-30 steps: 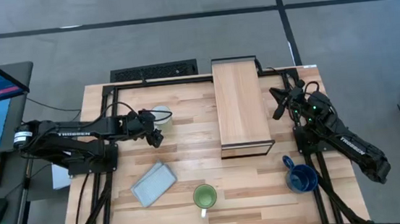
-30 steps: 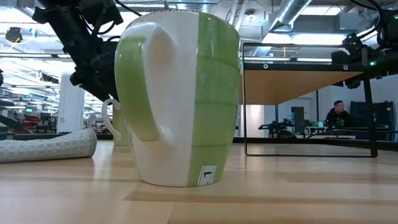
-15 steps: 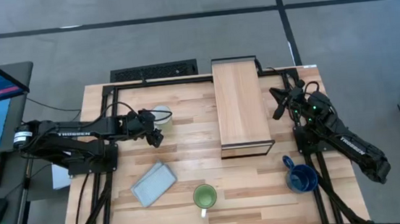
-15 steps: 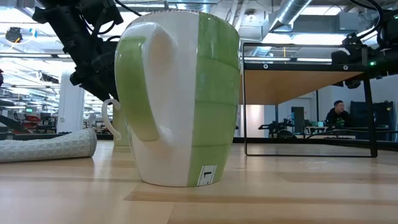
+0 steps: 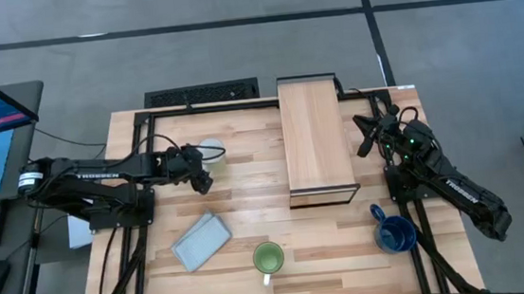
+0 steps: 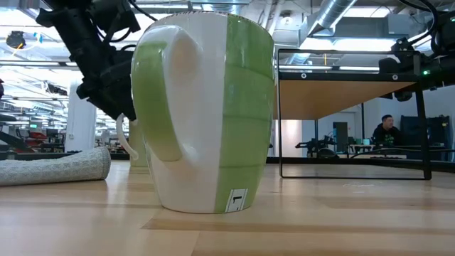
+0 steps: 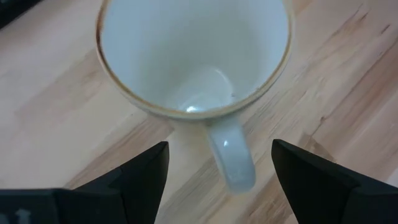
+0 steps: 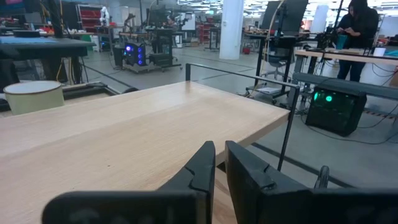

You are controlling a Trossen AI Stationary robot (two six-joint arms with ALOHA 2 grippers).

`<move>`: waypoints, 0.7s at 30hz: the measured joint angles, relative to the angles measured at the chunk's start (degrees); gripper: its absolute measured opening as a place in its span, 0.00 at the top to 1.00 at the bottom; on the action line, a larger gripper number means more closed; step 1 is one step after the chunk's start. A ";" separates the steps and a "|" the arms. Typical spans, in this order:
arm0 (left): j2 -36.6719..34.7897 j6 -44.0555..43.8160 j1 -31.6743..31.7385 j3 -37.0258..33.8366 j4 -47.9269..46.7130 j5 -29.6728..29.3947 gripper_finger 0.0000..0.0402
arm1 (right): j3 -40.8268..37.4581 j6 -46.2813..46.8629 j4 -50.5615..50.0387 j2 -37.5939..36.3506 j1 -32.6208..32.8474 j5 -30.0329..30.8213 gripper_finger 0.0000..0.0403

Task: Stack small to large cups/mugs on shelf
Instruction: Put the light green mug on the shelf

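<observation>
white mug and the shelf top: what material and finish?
White mug: looks like glazed ceramic, glossy, with a highlight inside the bowl and a thin brownish line around the rim. Shelf top: light wood plank, visible straight grain, smooth, matte to satin; solid or veneer cannot be told. Its frame looks like dark metal rod.

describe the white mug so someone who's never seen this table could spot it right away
Start at the wooden shelf at the table's far middle, then look left to the left gripper, open over a cup. That is the white mug, the smallest, standing far from the green mug and blue mug along the near edge.
</observation>
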 joint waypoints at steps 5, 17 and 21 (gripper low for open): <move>1.47 -0.07 0.05 0.01 0.82 -1.01 0.31 | -0.01 0.00 0.00 0.08 0.02 0.00 0.85; 2.84 0.24 1.38 0.00 2.55 -1.95 0.31 | 0.00 0.02 -0.01 -0.04 0.02 0.00 0.85; 2.86 1.19 1.34 0.00 2.51 -1.84 0.31 | 0.00 0.02 0.00 -0.04 0.02 0.00 0.85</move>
